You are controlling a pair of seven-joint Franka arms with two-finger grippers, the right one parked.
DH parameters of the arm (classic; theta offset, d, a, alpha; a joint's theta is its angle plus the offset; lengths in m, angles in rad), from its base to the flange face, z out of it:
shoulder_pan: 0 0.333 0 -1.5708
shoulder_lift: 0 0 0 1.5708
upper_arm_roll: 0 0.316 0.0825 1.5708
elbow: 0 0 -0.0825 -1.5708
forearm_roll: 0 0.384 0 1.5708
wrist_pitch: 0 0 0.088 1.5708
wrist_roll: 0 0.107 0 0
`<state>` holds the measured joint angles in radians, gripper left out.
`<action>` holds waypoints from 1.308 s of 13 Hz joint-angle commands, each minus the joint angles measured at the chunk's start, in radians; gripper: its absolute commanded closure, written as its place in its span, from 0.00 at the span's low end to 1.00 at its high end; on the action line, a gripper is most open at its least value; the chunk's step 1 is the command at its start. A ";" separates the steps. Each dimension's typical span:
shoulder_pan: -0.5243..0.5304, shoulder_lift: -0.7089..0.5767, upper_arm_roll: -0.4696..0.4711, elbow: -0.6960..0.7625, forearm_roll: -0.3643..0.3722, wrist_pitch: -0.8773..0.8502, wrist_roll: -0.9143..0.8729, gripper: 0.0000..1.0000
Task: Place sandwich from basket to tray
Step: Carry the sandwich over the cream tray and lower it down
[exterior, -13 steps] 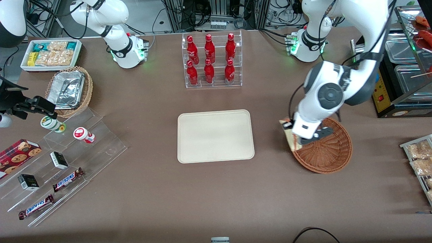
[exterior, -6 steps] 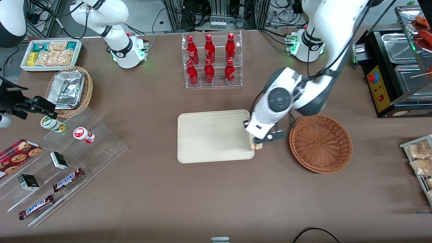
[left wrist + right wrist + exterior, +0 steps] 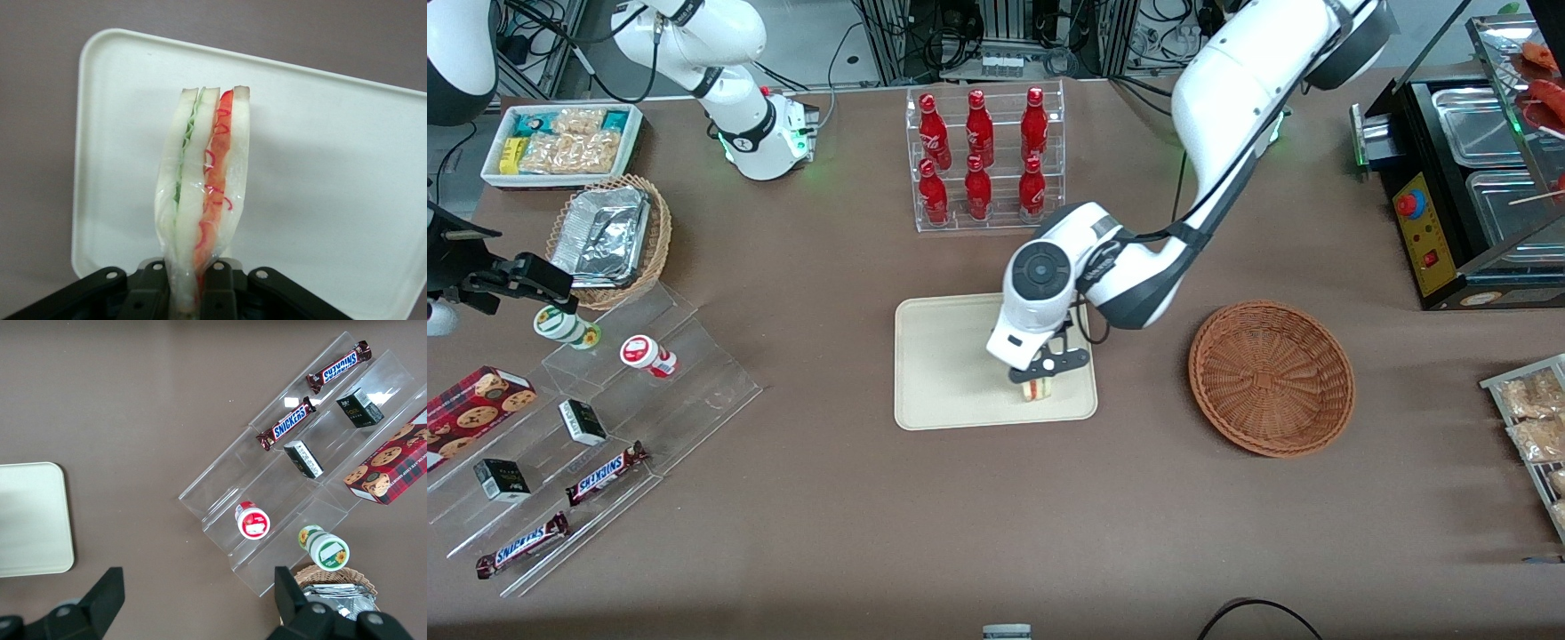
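cream tray, reddish-brown basket

We see the black two-finger gripper closed on the narrow end of a triangular wedge sandwich of pale bread wrapped in clear film. The wedge stands straight out from between the jaws, cut side toward us: three bread slices, green filling in the gap nearer one finger, red and orange filling in the gap nearer the other. Past the jaws lies a flat cream-beige rectangular tray with rounded corners and a low raised rim; the sandwich's whole length overlaps it. We cannot tell whether the sandwich touches the tray. Plain brown tabletop surrounds the tray.
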<state>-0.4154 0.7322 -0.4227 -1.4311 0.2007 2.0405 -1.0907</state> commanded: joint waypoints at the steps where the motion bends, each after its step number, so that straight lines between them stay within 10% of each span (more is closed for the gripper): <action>1: -0.060 0.067 0.012 0.116 0.034 -0.032 -0.044 1.00; 12: -0.105 0.156 0.012 0.163 0.108 -0.029 -0.159 1.00; 13: -0.105 0.161 0.012 0.163 0.108 -0.028 -0.161 0.86; 14: -0.105 0.162 0.010 0.163 0.108 -0.025 -0.163 0.21; 15: -0.106 0.162 0.010 0.163 0.108 -0.025 -0.167 0.00; 17: -0.105 0.154 0.010 0.163 0.106 -0.023 -0.196 0.00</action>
<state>-0.5007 0.8749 -0.4202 -1.3115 0.2902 2.0363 -1.2474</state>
